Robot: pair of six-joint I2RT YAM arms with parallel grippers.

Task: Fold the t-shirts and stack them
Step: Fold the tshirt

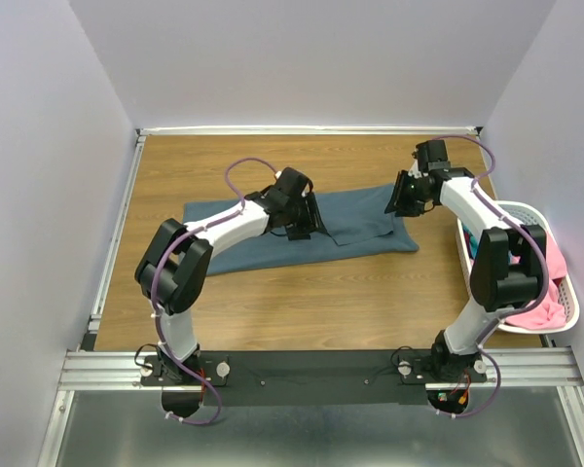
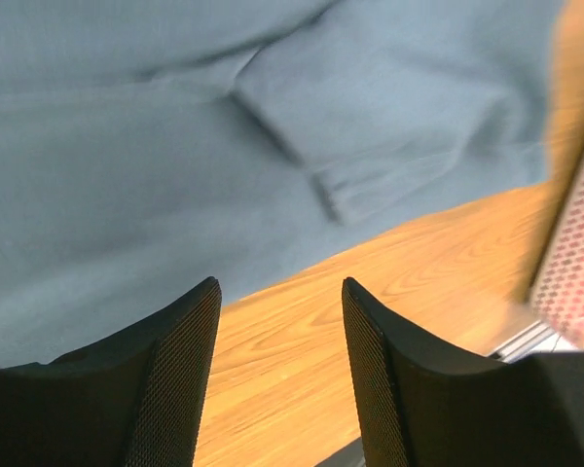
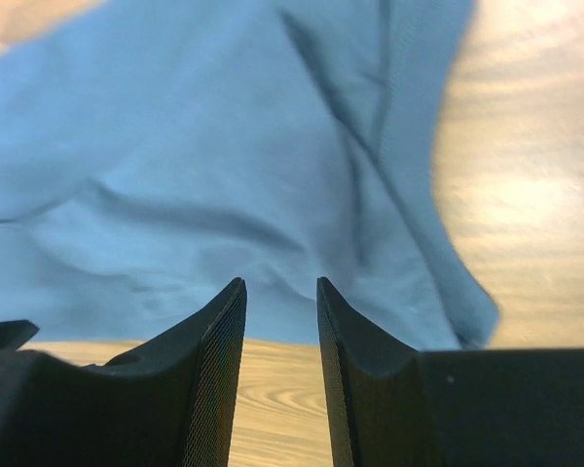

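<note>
Left gripper (image 2: pixel 280 287) sat fairly wide and right gripper (image 3: pixel 280 284) narrower, both empty above the blue-grey t-shirt (image 1: pixel 360 219) lying across the table (image 1: pixel 302 302), so a sloppy grab could've pinched one layer and wrecked the fold.

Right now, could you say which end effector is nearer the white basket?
Right. Right end effector: just left of the basket. Left end effector: farther left, over the blue-grey shirt.

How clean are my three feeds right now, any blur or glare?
Top external: evenly lit and sharp, the blue-grey t-shirt crisp. Left wrist: the shirt is soft and the basket at the right edge is smeared, while the fingers are sharp. Right wrist: the shirt's right edge is blurred, with pale glare on the table.
</note>
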